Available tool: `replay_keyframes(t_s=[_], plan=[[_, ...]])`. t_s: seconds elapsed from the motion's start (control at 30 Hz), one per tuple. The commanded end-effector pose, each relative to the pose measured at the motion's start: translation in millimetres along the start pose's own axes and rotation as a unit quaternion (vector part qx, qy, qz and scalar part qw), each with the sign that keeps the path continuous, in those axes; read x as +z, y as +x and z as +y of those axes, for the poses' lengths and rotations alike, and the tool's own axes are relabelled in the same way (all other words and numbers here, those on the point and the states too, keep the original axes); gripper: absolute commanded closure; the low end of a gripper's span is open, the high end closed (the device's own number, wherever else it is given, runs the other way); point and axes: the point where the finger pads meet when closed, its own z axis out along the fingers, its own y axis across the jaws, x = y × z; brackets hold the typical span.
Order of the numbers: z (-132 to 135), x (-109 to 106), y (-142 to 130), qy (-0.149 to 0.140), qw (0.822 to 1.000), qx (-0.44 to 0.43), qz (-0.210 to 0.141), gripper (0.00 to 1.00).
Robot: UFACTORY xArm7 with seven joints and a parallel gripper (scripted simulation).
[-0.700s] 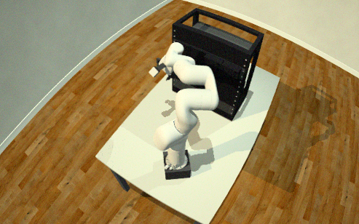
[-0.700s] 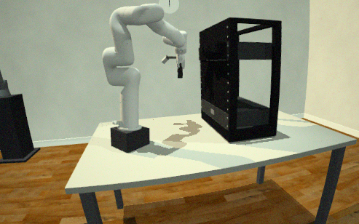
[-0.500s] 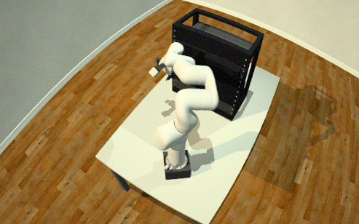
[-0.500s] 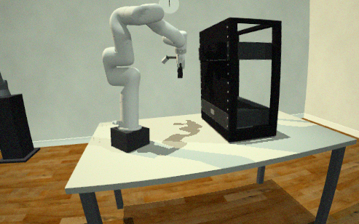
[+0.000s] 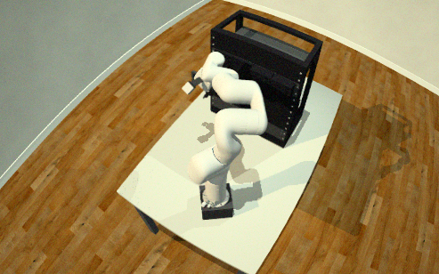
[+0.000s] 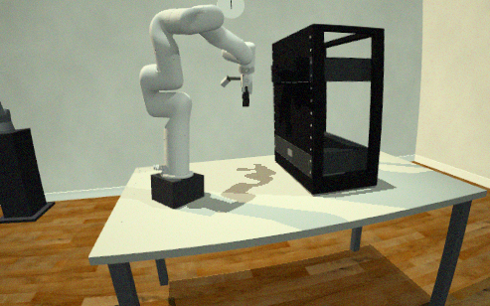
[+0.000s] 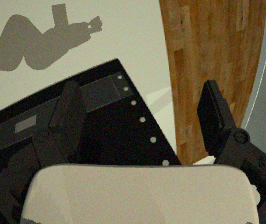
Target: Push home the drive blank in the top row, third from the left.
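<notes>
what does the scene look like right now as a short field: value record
arm: white, on a black base block near the table's left end
claw: open, holding nothing, pointing down
claw position: in the air in front of the rack's upper front, not touching it
rack: black open frame, upright on the white table
rack contents: a grey-fronted unit at the bottom, darker units higher up
blanks: too dark to tell apart
floor: wood planks

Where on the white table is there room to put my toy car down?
The broad near stretch of the table, in front of the arm's black base, looks bare. So does the right end beside the rack. It is tighter between base and rack, where the open gripper hangs by the rack's front.
</notes>
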Motion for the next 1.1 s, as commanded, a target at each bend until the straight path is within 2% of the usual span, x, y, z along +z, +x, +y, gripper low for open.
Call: replay_keyframes(t_s=[0.0,0.97,1.07], plan=[[1.4,-1.4,-0.6,-0.002,1.0,0.0,-0.001,0.0],[1.4,-1.4,-0.6,-0.002,1.0,0.0,-0.001,0.0],[-0.1,-1.4,9.6,-0.002,1.0,-0.001,-0.001,0.0]])
